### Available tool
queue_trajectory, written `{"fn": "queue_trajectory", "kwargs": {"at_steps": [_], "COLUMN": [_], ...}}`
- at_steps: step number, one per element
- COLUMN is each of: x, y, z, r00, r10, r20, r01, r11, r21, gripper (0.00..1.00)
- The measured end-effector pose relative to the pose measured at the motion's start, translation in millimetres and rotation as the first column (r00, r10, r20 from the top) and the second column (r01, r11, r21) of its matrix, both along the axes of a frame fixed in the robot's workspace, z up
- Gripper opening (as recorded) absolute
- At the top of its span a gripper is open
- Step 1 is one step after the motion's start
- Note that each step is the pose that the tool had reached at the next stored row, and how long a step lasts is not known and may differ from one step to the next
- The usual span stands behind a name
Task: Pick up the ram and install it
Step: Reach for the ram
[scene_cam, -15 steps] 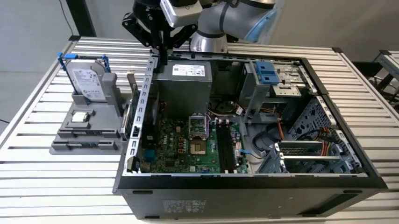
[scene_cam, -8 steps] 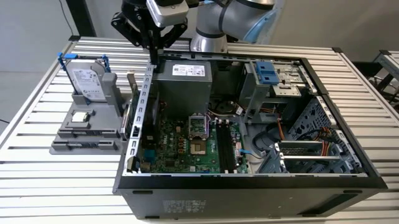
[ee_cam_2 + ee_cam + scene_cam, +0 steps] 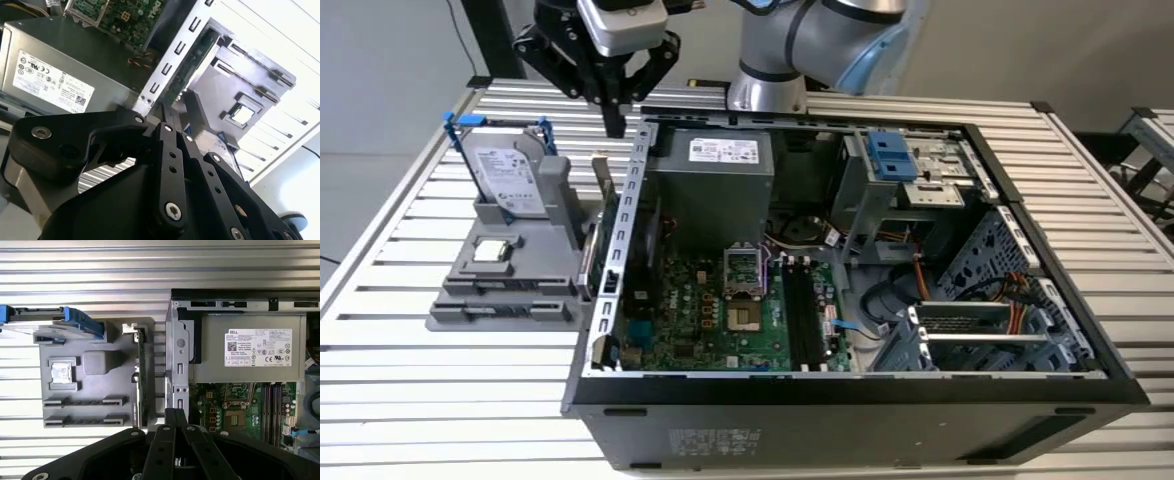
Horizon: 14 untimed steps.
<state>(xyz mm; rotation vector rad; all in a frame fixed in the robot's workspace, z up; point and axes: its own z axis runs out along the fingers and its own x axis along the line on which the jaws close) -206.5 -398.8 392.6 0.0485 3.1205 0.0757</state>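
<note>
While the end effector (image 3: 615, 122) hovers, the ram (image 3: 142, 380) stands beneath.

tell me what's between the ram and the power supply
The case's metal wall stands upright between the ram and the power supply, as seen in the first wrist view.

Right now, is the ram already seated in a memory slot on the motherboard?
No, the ram stands on edge in the gray holder, outside the computer case.

A robotics lab: opened computer case (image 3: 854, 425) on slatted metal table (image 3: 400, 360), robot arm (image 3: 781, 50) behind.
</note>
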Motion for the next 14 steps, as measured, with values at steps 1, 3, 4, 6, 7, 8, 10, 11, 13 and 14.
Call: {"fn": "queue_trajectory", "kwargs": {"at_steps": [1, 3, 4, 6, 7, 8, 10, 11, 13, 14], "x": [-3.8, -11.3, -14.8, -22.2, -26.1, -29.7, -36.7, -40.6, -48.5, -52.8], "y": [0.0, 0.0, 0.0, 0.0, 0.0, 0.0, 0.0, 0.0, 0.0, 0.0], "z": [0.0, 0.0, 0.0, 0.0, 0.0, 0.0, 0.0, 0.0, 0.0, 0.0], "r00": [1.0000, 1.0000, 1.0000, 1.0000, 1.0000, 1.0000, 1.0000, 1.0000, 1.0000, 1.0000], "r10": [0.000, 0.001, 0.001, 0.002, 0.002, 0.003, 0.004, 0.004, 0.005, 0.005], "r20": [0.0000, -0.0001, 0.0000, 0.0000, 0.0000, 0.0000, -0.0001, 0.0000, 0.0000, -0.0001], "r01": [0.000, -0.001, -0.001, -0.002, -0.002, -0.003, -0.004, -0.004, -0.005, -0.005], "r11": [1.0000, 1.0000, 1.0000, 1.0000, 1.0000, 1.0000, 1.0000, 1.0000, 1.0000, 1.0000], "r21": [-0.0001, -0.0001, 0.0000, 0.0000, 0.0000, 0.0000, -0.0001, 0.0000, -0.0001, 0.0000], "gripper": [0.00, 0.00, 0.00, 0.00, 0.00, 0.00, 0.00, 0.00, 0.00, 0.00]}}
